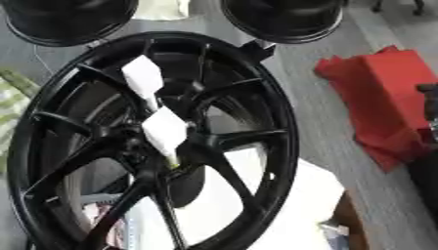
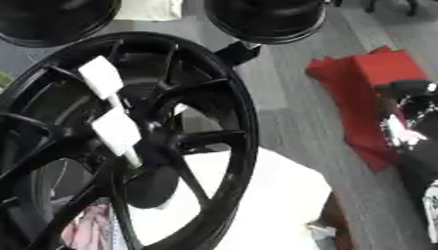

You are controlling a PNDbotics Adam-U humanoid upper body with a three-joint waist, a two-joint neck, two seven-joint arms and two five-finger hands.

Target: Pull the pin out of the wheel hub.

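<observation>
A large black wheel hub [image 1: 256,88] with thin spokes stands tilted and fills the left and middle of both views. Two white, block-shaped pins sit in it. The upper pin [image 1: 143,77] stands near the hub's centre. The lower pin [image 1: 165,131] sits at the hub's centre and has a thin pale tip pointing down. My right hand [image 2: 409,122] shows only as a black and silver shape at the right edge, well apart from the wheel. My left hand is not visible.
Two more black wheels [image 1: 287,17] stand at the top edge behind the hub. A red cloth [image 1: 385,97] lies on the grey floor to the right. A white surface [image 1: 299,195] sits under the wheel, and a green-striped cloth [image 1: 10,97] at the left edge.
</observation>
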